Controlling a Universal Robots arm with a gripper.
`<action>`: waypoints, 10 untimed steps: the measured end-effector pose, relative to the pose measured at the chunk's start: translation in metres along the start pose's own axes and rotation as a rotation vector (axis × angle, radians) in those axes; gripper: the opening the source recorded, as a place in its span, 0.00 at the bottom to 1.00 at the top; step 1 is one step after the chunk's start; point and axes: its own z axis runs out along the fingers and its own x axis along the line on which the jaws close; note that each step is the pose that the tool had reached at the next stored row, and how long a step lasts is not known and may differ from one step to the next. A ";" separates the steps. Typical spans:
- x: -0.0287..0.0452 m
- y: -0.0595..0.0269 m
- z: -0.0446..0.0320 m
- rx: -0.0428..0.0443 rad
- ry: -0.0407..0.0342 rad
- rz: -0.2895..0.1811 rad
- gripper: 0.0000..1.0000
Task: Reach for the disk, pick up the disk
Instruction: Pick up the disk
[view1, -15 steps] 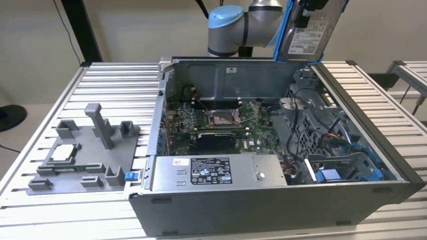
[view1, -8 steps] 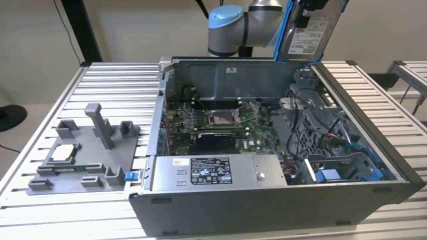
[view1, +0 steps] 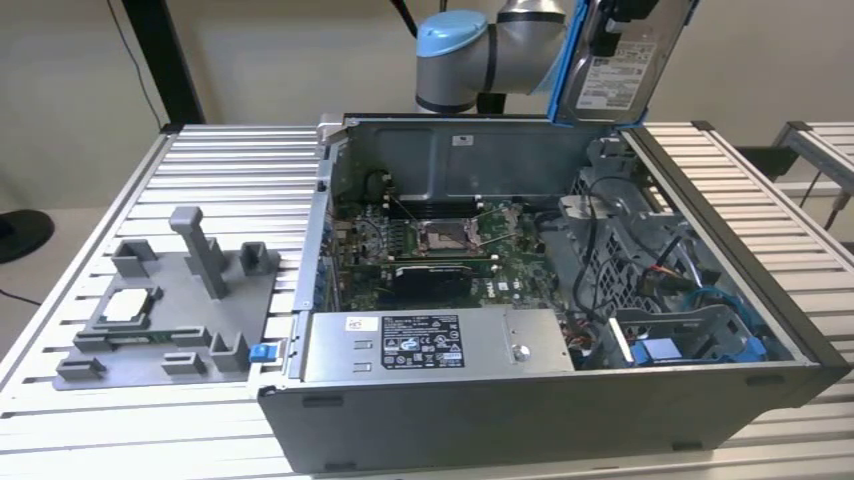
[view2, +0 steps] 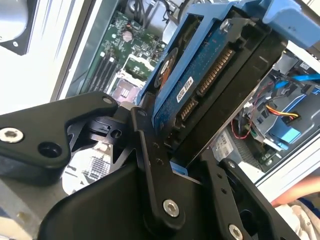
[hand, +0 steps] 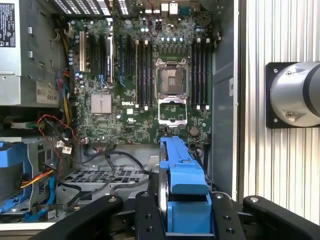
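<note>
the black metal-fingered gripper (view2: 187, 165) is clamped on the flat silver-grey metal disk with a blue plastic frame (view2: 215, 85), its fingers (view2: 155, 170) closed to the width of the drive's thin body and pressing on its two broad faces. in the second wrist view the disk stands tilted between the jaws, its connector edge and circuit-board side showing, the blue frame running along its edges. in the first wrist view the disk (hand: 182, 180) is seen edge-on, the blue frame rising straight out from between the gripper (hand: 186, 215) fingers.

in the exterior view the disk (view1: 617, 65) hangs upright in the air, held up high beside the grey and light-blue robot arm (view1: 461, 50), above the far rim of the open grey metal computer case (view1: 534, 420) and clear of it. its white printed label faces the camera.

the case lies on its side on the ribbed silver metal surface (view1: 80, 330), with the green motherboard (view1: 441, 240) exposed inside and a large grey box with a black-and-white label (view1: 427, 345) at the near edge. on the exterior view's left of the case sits a grey plastic fixture tray (view1: 174, 320), with a small square pale-topped chip (view1: 127, 307) resting on it.
</note>
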 end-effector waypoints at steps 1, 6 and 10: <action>0.0021 -0.0001 -0.0001 0.0000 -0.0001 0.000 0.00; 0.0138 -0.0001 -0.0004 0.0000 0.0000 0.000 0.00; 0.0235 0.0003 -0.0006 0.0000 -0.0001 0.000 0.00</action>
